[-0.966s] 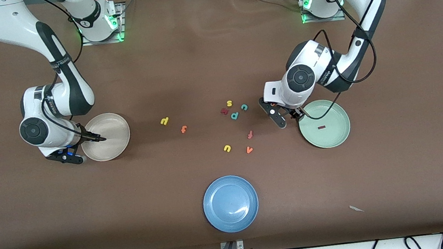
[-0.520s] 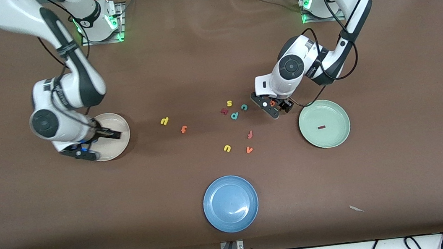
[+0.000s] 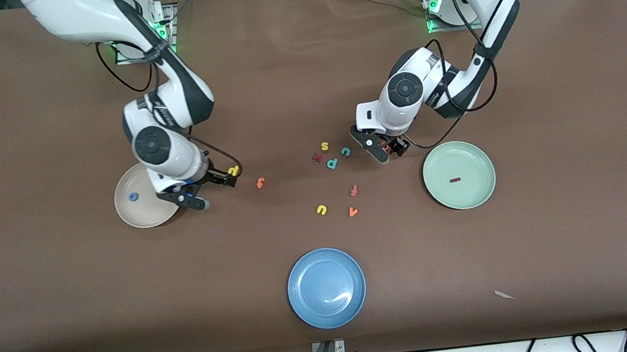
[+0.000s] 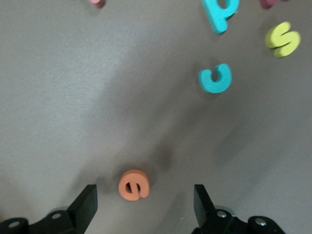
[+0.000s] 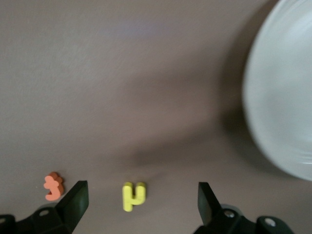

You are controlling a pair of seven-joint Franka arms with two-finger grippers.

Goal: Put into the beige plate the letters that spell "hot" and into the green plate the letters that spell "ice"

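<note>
The blue o (image 3: 132, 196) lies in the beige plate (image 3: 138, 216). My right gripper (image 3: 212, 191) is low and open beside that plate, and the yellow h (image 3: 233, 171) sits by one fingertip. The right wrist view shows the h (image 5: 133, 195) between the spread fingers of the right gripper (image 5: 141, 201), with the orange t (image 5: 53, 185) just outside them. The dark red i (image 3: 456, 180) lies in the green plate (image 3: 471, 193). My left gripper (image 3: 386, 150) is open and straddles the orange e (image 4: 133, 185) without touching it. The teal c (image 3: 346, 151) lies close by.
Loose letters lie mid-table: a teal p (image 3: 332, 163), a yellow s (image 3: 324, 146), a dark red letter (image 3: 317, 156), a pinkish f (image 3: 353, 190), a yellow u (image 3: 322, 209) and an orange v (image 3: 353, 212). A blue plate (image 3: 326, 287) sits nearer the front camera.
My right gripper opened over the beige plate, left the blue o in it and swung to the yellow h. My left gripper moved from the green plate's edge to the orange e.
</note>
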